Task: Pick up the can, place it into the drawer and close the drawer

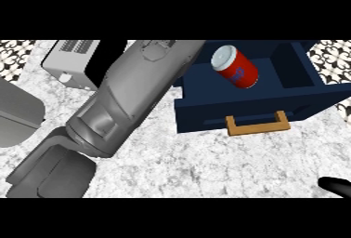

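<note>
Red can (235, 66) lying tilted inside the open navy drawer (205, 111).

Navy walls frame the can on all sides I can see, its pale lid turned toward the upper left and a blue mark on its side; the drawer's tan handle (257, 124) sticks out toward me over the speckled white counter (205, 167). One grey forearm (130, 93) slants up from the lower left toward the drawer's left corner, and its hand is out of sight, so I cannot tell how the fingers stand. At the lower right edge only a black fingertip of the right hand (336, 186) shows, too little to judge. Beyond the forearm sits a white toaster (68, 60).
</note>
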You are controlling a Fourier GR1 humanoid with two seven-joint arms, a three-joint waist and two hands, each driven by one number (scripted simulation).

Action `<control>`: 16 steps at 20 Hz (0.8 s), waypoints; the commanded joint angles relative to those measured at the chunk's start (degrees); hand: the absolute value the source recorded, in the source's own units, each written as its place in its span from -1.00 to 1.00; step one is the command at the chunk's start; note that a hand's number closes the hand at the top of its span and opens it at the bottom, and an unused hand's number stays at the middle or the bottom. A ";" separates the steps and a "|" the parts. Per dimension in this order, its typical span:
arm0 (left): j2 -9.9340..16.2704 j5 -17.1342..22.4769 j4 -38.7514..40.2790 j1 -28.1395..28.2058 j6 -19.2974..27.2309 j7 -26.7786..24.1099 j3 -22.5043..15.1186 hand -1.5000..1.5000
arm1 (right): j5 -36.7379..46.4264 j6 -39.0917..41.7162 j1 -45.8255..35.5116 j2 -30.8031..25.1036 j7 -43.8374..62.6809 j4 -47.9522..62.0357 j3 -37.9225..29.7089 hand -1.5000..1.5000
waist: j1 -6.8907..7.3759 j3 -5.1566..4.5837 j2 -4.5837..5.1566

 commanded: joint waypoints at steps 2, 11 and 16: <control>-0.01 1.95 2.69 -1.67 3.74 -1.19 -0.75 -1.00 | 0.87 0.38 1.12 0.18 -0.51 -0.68 0.63 -1.00 | -0.76 0.02 0.18; 0.00 6.56 1.96 -2.82 4.73 -2.59 -0.96 -1.00 | 11.99 1.85 -6.41 -5.07 -4.82 2.22 6.04 -1.00 | -0.27 -0.02 0.61; 0.00 8.78 1.98 -2.64 3.34 -4.58 0.60 -1.00 | 20.57 2.60 -9.63 -8.99 -6.31 6.10 8.86 -1.00 | 1.68 -0.11 0.35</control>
